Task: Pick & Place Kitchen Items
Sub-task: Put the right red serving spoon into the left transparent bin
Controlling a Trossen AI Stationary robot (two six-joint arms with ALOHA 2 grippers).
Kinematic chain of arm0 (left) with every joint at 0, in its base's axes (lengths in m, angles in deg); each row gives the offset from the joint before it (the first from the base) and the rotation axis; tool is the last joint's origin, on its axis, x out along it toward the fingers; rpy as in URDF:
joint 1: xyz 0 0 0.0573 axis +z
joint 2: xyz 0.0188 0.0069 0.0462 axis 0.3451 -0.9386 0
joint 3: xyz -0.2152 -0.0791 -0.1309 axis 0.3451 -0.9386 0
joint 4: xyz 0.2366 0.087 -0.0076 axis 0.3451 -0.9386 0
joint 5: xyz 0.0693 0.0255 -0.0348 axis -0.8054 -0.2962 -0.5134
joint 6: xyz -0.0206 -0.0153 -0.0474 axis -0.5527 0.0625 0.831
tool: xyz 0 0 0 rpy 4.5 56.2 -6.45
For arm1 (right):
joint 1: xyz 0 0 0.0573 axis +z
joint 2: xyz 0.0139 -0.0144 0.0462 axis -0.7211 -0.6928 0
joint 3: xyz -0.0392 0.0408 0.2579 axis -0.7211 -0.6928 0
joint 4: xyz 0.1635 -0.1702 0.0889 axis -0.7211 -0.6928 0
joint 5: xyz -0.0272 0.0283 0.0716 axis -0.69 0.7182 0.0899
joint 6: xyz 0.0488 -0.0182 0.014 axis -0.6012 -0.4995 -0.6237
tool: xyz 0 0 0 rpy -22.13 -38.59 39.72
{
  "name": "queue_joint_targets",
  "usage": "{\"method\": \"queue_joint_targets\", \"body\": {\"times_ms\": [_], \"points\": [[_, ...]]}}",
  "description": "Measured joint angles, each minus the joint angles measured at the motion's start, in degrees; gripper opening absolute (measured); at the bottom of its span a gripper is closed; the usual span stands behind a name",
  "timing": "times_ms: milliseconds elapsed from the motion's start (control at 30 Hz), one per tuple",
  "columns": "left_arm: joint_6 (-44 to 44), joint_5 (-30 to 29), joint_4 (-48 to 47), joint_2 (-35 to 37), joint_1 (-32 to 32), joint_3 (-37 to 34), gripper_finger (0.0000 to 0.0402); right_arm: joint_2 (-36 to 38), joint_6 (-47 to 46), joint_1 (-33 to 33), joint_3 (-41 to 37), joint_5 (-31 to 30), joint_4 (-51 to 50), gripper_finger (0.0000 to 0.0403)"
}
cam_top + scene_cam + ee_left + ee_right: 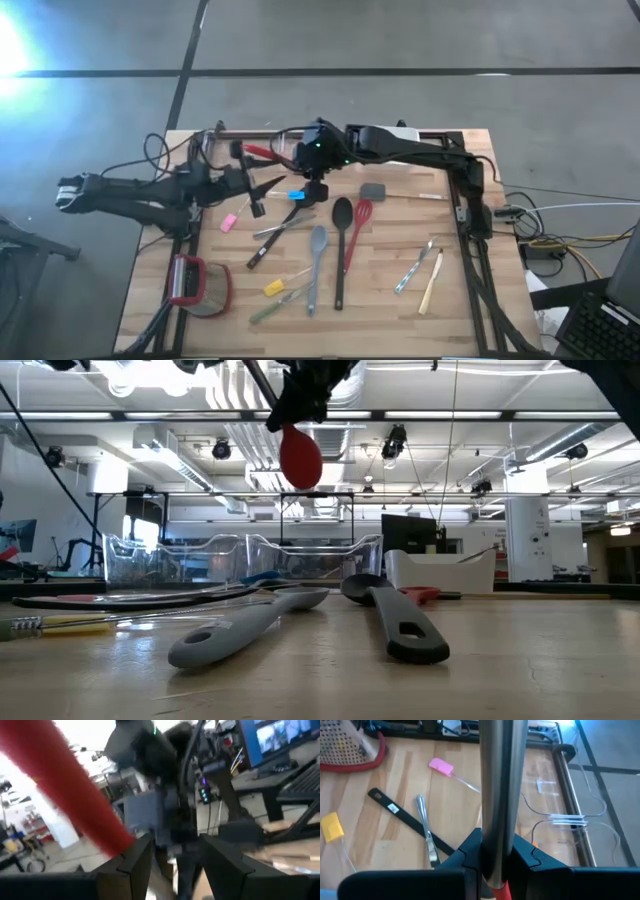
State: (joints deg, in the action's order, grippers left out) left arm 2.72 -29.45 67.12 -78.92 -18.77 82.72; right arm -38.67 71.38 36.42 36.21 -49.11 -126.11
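The right arm reaches in from the frame's right across the top of the desk [450, 310], its gripper [315, 190] just above centre with jaws pinching a steel-handled utensil [500, 795]. In the low view that utensil hangs well above the desk with a smooth red oval head [300, 457].

The left arm lies level at the frame's left, its gripper [252, 183] beside the right one. A red bar [75, 795] crosses its wrist view at the jaws; they do not hold it yet.

Below them lie a grey spoon [317, 262], a black spoon [341, 245] and a red whisk [357, 230], all matte. Toward the lower right are a shiny metal piece [414, 268] and a pale wooden stick [432, 282]. A yellow piece [274, 287] sits at lower centre, a pink one [229, 222] at left.
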Motion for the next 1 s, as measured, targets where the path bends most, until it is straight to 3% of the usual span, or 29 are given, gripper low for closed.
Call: {"method": "queue_joint_targets", "body": {"times_ms": [167, 300, 500, 833, 1000], "points": [[-2.2, -3.53, -1.88, -1.24, -0.01, 2.06, 0.0171, -0.83, -0.28, -0.05, 1.8, -0.34, -3.71, 0.0041], [0.56, -5.83, -5.62, 0.23, 0.25, 2.16, 0.0172, 0.72, 0.19, -0.23, 1.14, -4.4, -4.45, 0.0041], [1.58, -8.04, -6.54, 1.96, 0.51, 0.97, 0.0172, 3.89, 0.81, -0.75, 1.14, -3.54, -3.99, 0.0041], [3.55, -6.29, 0.73, 2.8, 1.75, 0.75, 0.0172, 4.51, 1.49, 0.38, 1.14, -2.94, -2.54, 0.0041], [3.52, -0.56, 6.04, 1.9, 2.42, 0.62, 0.0172, 3.91, 2.34, 1.26, 1.12, -2.91, -1.0, 0.0041]]}}
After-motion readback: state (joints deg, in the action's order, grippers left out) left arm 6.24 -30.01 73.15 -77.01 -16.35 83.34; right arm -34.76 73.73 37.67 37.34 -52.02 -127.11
